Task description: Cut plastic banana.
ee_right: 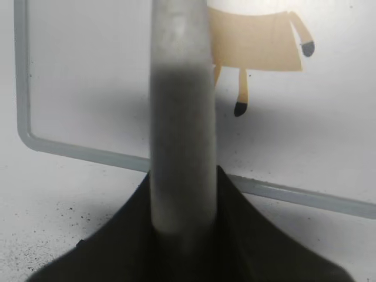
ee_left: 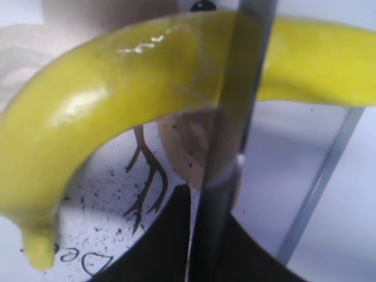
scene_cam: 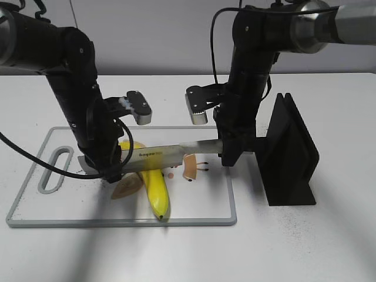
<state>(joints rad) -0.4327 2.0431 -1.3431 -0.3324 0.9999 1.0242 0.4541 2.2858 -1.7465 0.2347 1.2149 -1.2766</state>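
Banana [scene_cam: 154, 185] lies on the cutting board [scene_cam: 35, 202], under the knife [scene_cam: 170, 155]; right pincer [scene_cam: 230, 154] clamps the knife handle; left pincer [scene_cam: 106, 170] grip cannot be determined. Risk: banana rolls under blade pressure; blade skids sideways.

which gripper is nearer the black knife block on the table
Right. The right gripper is just left of the black knife block, holding the silver knife by its handle end. The left gripper is far off across the white cutting board, at the yellow plastic banana.
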